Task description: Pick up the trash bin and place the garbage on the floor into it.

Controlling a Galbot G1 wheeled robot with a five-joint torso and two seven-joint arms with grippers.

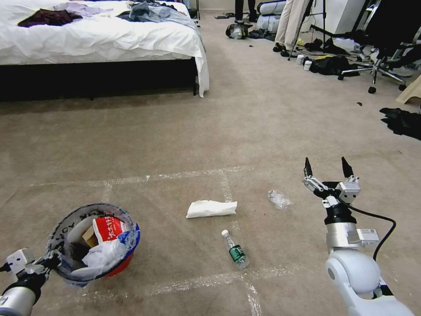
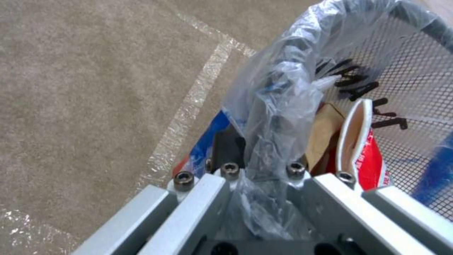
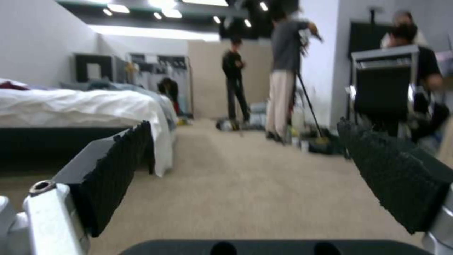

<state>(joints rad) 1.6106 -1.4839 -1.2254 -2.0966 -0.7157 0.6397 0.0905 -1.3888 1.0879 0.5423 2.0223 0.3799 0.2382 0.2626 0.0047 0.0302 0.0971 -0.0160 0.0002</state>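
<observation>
The trash bin [image 1: 94, 239], red with a clear lettered bag, sits at the lower left of the head view over the floor [image 1: 175, 145]. It holds a red-and-white wrapper, brown paper and white plastic. My left gripper [image 1: 51, 260] is shut on its near rim; the left wrist view shows the gripper [image 2: 262, 156] clamping the bag and rim of the bin [image 2: 391, 63]. Garbage lies on the carpet: a white flat piece [image 1: 211, 208], a small plastic bottle [image 1: 235, 250] and a clear wrap [image 1: 279, 199]. My right gripper [image 1: 329, 169] hangs open, right of the wrap. Its pads [image 3: 118, 166] stand wide apart.
A white bed [image 1: 96, 39] with clothes on it fills the upper left. An office chair [image 1: 386, 48], a tripod and dark bags stand at the back right, and a dark clothes pile [image 1: 403, 120] lies at the right edge. Tape lines [image 1: 226, 184] cross the carpet.
</observation>
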